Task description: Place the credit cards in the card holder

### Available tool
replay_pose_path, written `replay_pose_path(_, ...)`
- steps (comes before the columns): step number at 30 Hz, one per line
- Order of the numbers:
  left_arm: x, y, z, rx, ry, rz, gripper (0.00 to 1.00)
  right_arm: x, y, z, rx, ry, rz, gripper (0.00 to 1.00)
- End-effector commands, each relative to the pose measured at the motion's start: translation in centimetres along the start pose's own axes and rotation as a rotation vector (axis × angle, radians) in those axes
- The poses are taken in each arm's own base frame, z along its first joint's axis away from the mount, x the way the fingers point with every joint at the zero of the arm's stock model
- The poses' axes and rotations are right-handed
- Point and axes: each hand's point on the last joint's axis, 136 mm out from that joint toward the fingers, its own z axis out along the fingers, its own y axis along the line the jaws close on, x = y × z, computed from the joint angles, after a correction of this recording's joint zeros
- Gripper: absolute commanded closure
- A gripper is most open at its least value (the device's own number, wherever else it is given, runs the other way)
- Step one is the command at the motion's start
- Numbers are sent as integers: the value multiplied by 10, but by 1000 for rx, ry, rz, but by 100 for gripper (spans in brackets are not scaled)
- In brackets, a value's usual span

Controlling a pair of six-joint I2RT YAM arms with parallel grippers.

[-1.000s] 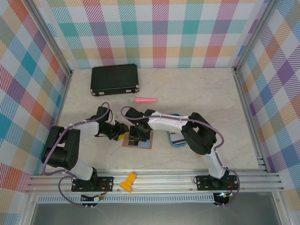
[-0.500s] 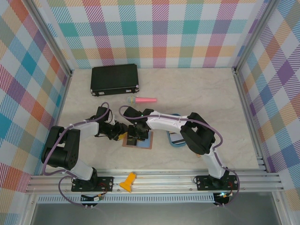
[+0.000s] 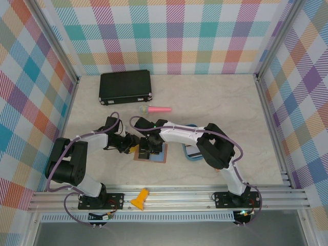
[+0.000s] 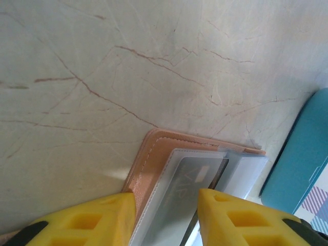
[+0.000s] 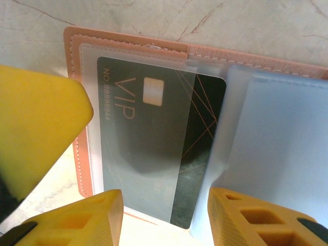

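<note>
Card point(image 5: 164, 133) looks thin, stiff & slick, nearly inside holder point(image 5: 128, 42) in its floppy clear sleeve point(image 5: 96, 128), so I'd nudge its exposed edge, not pinch; left pincer point(image 4: 166, 210) & right pincer point(image 5: 164, 210) both sit spread apart.

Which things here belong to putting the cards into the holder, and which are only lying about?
For the job:
pinkish-brown leather card holder
dark VIP card in its clear sleeve

Lying about:
rectangular black case
pink toy microphone
blue oval mirror
small orange wedge-shaped piece
</note>
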Motion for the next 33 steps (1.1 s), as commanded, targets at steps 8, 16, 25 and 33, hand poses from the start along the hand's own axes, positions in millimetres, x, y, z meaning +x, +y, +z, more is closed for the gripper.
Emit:
replay_pose_path(8,36,51,9,-162,104,-112,60,-12,30,12,-77,-21,-70,52)
replay_pose_path(16,37,51,9,-160,107,-113,60,-15,42,9,-114,-40,-97,53)
replay_pose_path(25,37,50,9,-159,106,-113,60,-16,56,5,-182,-57,-114,53)
replay_pose_path(33,36,50,9,-156,103,-115,60,-9,61,1,-231,-67,-127,53)
